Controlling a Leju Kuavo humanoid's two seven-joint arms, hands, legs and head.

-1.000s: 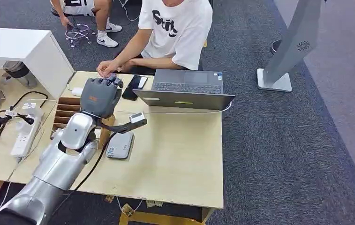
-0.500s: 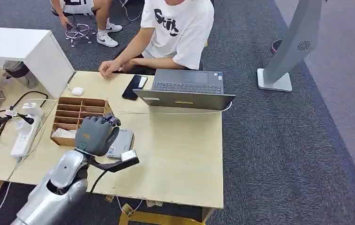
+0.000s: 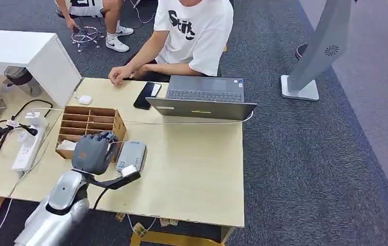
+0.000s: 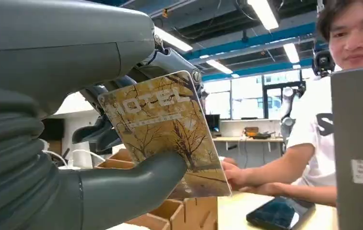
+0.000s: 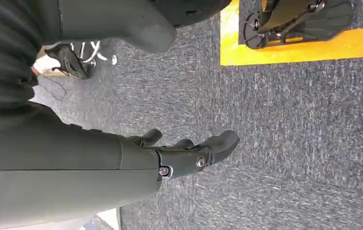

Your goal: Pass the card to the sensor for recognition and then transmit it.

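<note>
1. Currently the left hand (image 3: 93, 152) sits in the lower left of the head view, over the table (image 3: 191, 169), just beside the grey reader (image 3: 131, 156) and touching or overlapping the near edge of the box (image 3: 86, 122); contact cannot be told.
2. Left wrist view: the left hand (image 4: 74, 143) grips the card (image 4: 169, 129) between the thick thumb, pressed on the card's printed face, and the darker fingers (image 4: 169, 57) behind it.
3. The card is tilted and shows "HOTEL" lettering over a yellow-brown tree picture. It stands in the middle of that frame, in front of the box's compartments (image 4: 179, 213).
4. In the head view only the card's thin edge shows, to the right of the fingers, so whether it is over the reader cannot be told.
5. Right hand (image 5: 179, 153): it hangs over grey carpet, fingers loosely curled and apart, holding nothing.
6. The box is a brown divided organiser, left of centre in the head view; white items lie in its near-left compartment.
7. A laptop (image 3: 202, 97) stands at the table's far edge, upper centre. A dark phone (image 3: 145, 95) lies just left of it.
8. A white mouse (image 3: 84, 99) lies at the upper left of the table.
9. A person in a white T-shirt (image 3: 194, 31) sits at the far side, top centre, with one hand (image 3: 119, 75) resting on the table edge.
10. A power strip (image 3: 27, 148) with cables lies on the left bench.
</note>
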